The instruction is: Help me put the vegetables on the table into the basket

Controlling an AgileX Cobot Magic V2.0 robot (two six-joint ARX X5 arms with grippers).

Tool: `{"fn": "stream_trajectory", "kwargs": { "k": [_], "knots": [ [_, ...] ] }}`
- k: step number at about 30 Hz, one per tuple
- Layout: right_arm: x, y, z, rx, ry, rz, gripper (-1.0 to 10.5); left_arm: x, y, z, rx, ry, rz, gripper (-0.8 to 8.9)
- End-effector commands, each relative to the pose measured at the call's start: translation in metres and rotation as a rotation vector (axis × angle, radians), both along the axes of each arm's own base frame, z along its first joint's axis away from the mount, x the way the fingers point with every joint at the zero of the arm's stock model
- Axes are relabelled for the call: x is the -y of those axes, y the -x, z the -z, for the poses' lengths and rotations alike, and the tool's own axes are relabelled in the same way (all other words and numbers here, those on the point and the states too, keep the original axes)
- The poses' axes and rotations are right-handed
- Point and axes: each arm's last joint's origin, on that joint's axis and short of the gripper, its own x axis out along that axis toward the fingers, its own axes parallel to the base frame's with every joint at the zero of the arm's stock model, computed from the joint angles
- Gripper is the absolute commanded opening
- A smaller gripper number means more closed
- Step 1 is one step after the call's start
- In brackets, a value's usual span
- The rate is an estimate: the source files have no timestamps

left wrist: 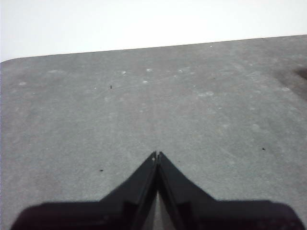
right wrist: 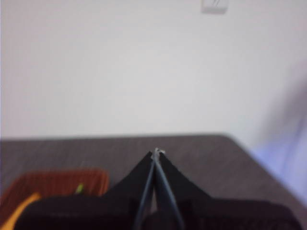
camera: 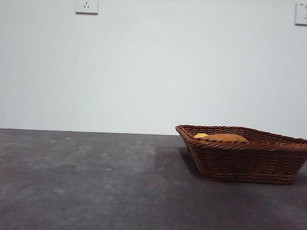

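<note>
The left hand (left wrist: 157, 154) is pinched tight with nothing between its 2 jaws, its tips meeting over bare grey counter (left wrist: 144, 110). The right hand (right wrist: 156, 152) is likewise closed and holds nothing; it hangs well above the basket's height, whose brown woven corner is half hidden behind the hand's dark body in a blurred picture. A yellow cob (right wrist: 19, 211) shows at that corner, cut off by the picture's edge.

From the front, the wicker basket (camera: 248, 162) sits on the mottled counter (camera: 89, 183), its flared wall hiding most of what lies inside. Only a rounded brown potato (camera: 225, 137) and a sliver of the yellow cob (camera: 200, 135) rise above the braided rim, touching each other. The eggplant cannot be made out.
</note>
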Motion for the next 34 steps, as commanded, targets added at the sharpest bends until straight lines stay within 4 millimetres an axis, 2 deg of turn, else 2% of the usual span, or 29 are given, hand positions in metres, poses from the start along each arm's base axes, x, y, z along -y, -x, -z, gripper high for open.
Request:
{"fn": "stream_trajectory", "kwargs": {
  "k": [1, 6, 10, 15, 19, 34],
  "knots": [
    [0.0, -0.006, 0.044, -0.059, -0.067, -0.003, 0.0, 0.0, -0.001, 0.003, -0.005, 0.004, 0.001, -0.03],
    [-0.001, -0.009, 0.096, -0.186, -0.082, -0.027, 0.0, 0.0, -0.001, 0.004, -0.012, 0.005, 0.001, -0.03],
    [-0.001, -0.009, 0.126, -0.29, -0.086, -0.024, 0.0, 0.0, -0.001, 0.004, -0.013, 0.005, 0.001, -0.03],
    [-0.001, -0.011, 0.12, -0.221, -0.081, -0.025, 0.0, 0.0, -0.001, 0.004, -0.015, 0.005, 0.001, -0.03],
    [-0.001, -0.012, 0.127, -0.228, -0.081, -0.024, 0.0, 0.0, -0.002, 0.005, -0.028, 0.005, 0.001, -0.03],
    [-0.001, -0.013, 0.127, -0.221, -0.08, -0.024, 0.0, 0.0, -0.002, 0.006, -0.039, 0.005, 0.001, -0.03]
  ]
}}
